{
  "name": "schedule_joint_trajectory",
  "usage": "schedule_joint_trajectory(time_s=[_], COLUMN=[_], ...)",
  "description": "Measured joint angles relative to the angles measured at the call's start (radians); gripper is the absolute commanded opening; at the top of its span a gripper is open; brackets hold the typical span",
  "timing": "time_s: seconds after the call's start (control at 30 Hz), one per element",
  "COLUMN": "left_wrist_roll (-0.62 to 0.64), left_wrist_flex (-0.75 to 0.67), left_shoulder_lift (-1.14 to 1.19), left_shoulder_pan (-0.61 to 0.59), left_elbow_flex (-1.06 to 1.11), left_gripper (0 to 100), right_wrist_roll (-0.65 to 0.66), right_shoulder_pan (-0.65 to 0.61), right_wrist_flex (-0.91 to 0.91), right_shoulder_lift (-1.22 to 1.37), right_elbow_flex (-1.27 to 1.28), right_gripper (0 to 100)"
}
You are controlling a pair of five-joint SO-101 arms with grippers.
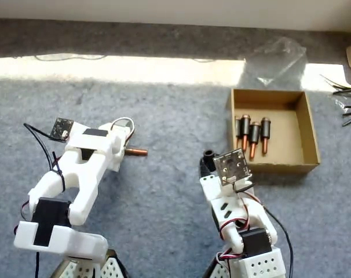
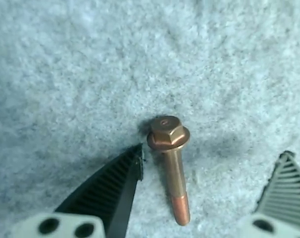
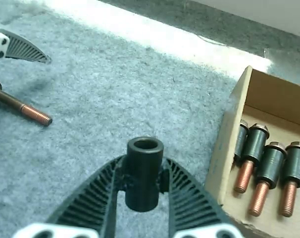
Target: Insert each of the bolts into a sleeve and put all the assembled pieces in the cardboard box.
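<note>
So there's a copper bolt (image 2: 174, 168) lying flat on the fuzzy grey mat (image 2: 90, 59), hex head close to the left gripper (image 2: 213, 151). Jaws are spread wide around it: one finger (image 2: 110, 193) sits just beside the bolt's head, the other well apart.

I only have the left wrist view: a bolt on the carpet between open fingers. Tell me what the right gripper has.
Observer: The right gripper is shut on a black sleeve.
Operator: Count what's in the box.
Observer: Four assembled pieces lie side by side in the box.
Operator: Place the sleeve against my bolt.
Observer: It sits apart from the bolt, between it and the box.
</note>
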Motion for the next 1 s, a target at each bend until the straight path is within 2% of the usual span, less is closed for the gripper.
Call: schedule_joint_trajectory(time_s=[0.2, 0.3, 1.0], left_wrist_roll=[0.005, 0.006, 0.006], left_wrist_flex=[0.000, -0.002, -0.008], left_shoulder_lift=[0.002, 0.002, 0.002], left_shoulder_pan=[-0.006, -0.009, -0.015], left_elbow_flex=[0.000, -0.002, -0.002], left_gripper=[0, 3, 1], right_wrist_roll=[0.000, 0.000, 0.000], right_shoulder_pan=[0.000, 0.000, 0.000], right_wrist_flex=[0.000, 0.000, 0.000], right_shoulder_lift=[0.000, 0.000, 0.000], right_elbow_flex=[0.000, 0.000, 0.000], right_gripper=[0.3, 0.3, 0.3])
